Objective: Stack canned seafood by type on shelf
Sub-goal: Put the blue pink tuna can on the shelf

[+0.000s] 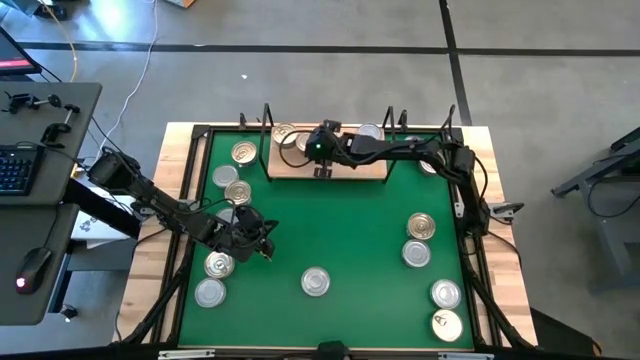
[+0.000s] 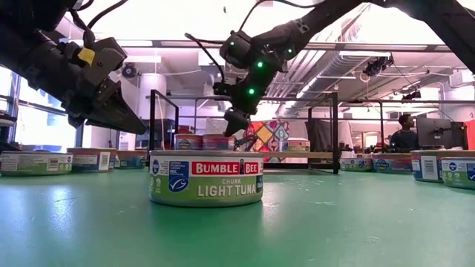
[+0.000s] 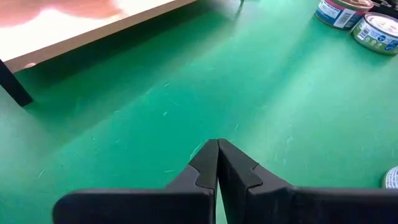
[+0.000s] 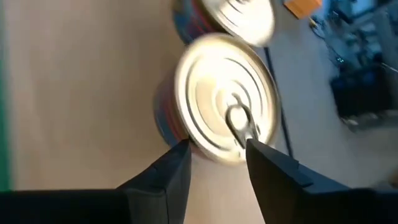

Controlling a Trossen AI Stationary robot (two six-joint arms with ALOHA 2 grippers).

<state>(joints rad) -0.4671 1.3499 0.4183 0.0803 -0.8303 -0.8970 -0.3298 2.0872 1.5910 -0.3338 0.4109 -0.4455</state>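
High view: my right hand (image 1: pixel 322 172) is reaching across the far side of the counter (image 1: pixel 150 262) and hanging over the wooden shelf (image 1: pixel 345 165), near its front edge. Three tins are sitting on the shelf board, two toward its left end (image 1: pixel 285 135) and one toward its right (image 1: pixel 371 132). My left hand (image 1: pixel 262 240) is waiting above the green mat (image 1: pixel 330 220), left of centre, with a tin (image 1: pixel 219 264) just beside it. More tins are lying loose on the mat: a line down the left (image 1: pixel 243 152) side, one near the front middle (image 1: pixel 316 282), and a group along the right side (image 1: pixel 421 226). Low view: a tin labelled light tuna (image 2: pixel 205 178) is standing upright in the foreground; behind it the right hand (image 2: pixel 236 122) is hanging above the shelf (image 2: pixel 297 155), where tins (image 2: pixel 202 141) are sitting at the left end. A person (image 2: pixel 404 134) is sitting in the room beyond. Left wrist view: my left fingers (image 3: pixel 208 171) are pressing flat together, holding nothing, over bare mat (image 3: pixel 186 93); two tins (image 3: pixel 360 18) are showing farther off. Right wrist view: my right fingers (image 4: pixel 168 171) are standing partly apart and gripping nothing, with a gold-lidded tin (image 4: pixel 221 106) just beyond the tips, resting on the shelf wood (image 4: pixel 81 93). A second tin (image 4: pixel 239 15) is sitting right behind it.
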